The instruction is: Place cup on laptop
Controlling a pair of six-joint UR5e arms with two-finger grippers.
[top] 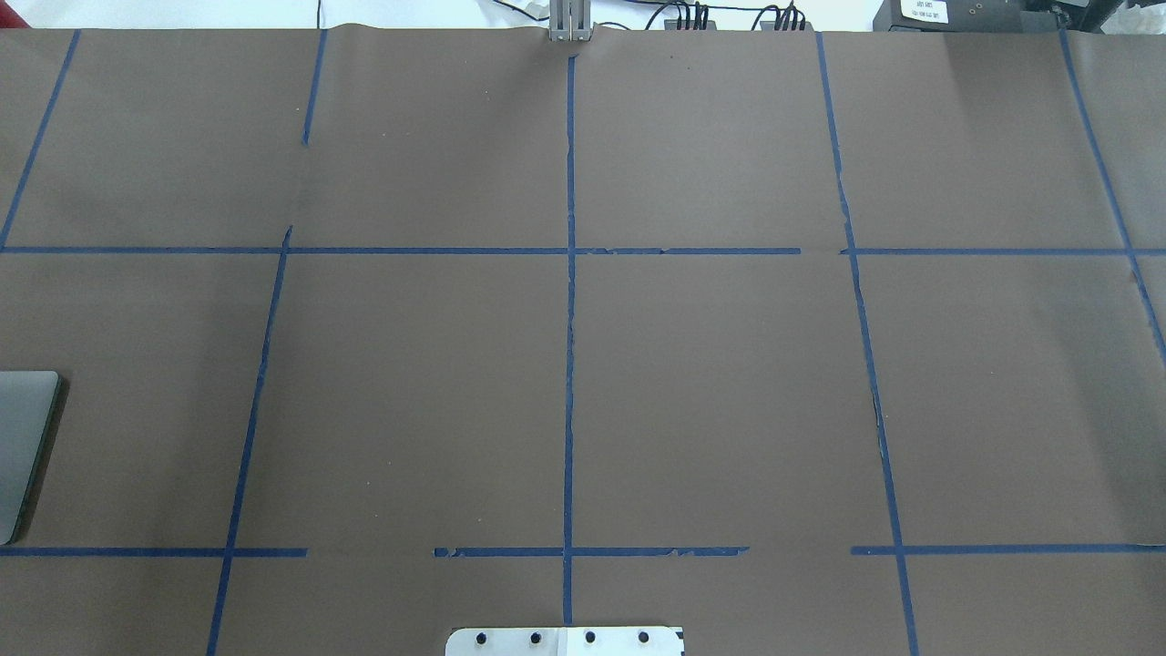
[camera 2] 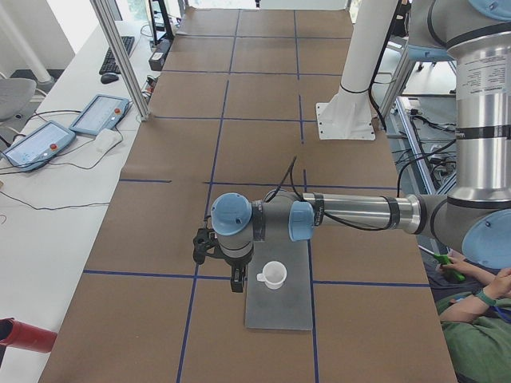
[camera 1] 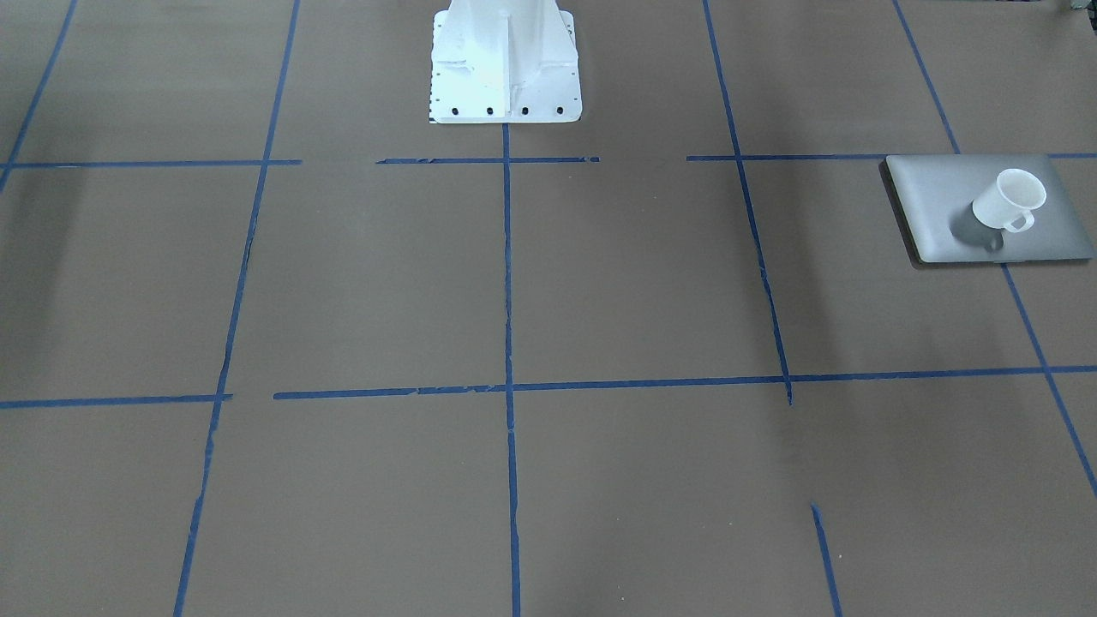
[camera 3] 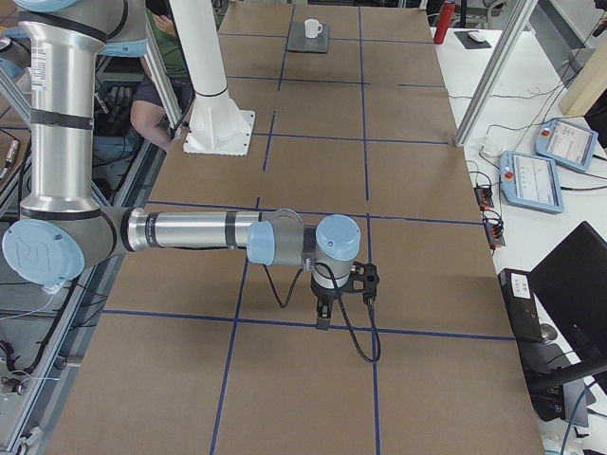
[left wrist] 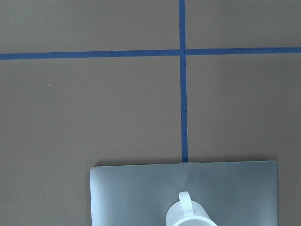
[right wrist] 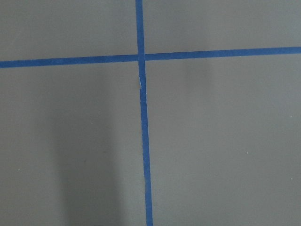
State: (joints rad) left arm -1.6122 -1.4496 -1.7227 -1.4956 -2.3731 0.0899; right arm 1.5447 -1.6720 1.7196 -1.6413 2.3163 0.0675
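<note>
The white cup [camera 1: 1011, 199] stands upright on the silver-grey laptop [camera 1: 943, 197], apart from any gripper. Both show in the exterior left view, cup [camera 2: 274, 275] on laptop [camera 2: 279, 311], in the exterior right view, cup [camera 3: 312, 28] on laptop [camera 3: 296, 42], and in the left wrist view, cup [left wrist: 190, 217] on laptop [left wrist: 131, 193]. The overhead view shows only a laptop corner [top: 23, 437]. My left gripper [camera 2: 237, 281] hangs just beside the cup; I cannot tell whether it is open or shut. My right gripper [camera 3: 322, 318] hangs over bare table far from the laptop; its state I cannot tell.
The brown table [camera 1: 514, 283] carries a grid of blue tape lines. The white robot base [camera 1: 506, 64] stands at the robot's side. Teach pendants [camera 2: 80, 124] lie on the white bench past the table. A person [camera 2: 479, 319] sits near the left arm's base.
</note>
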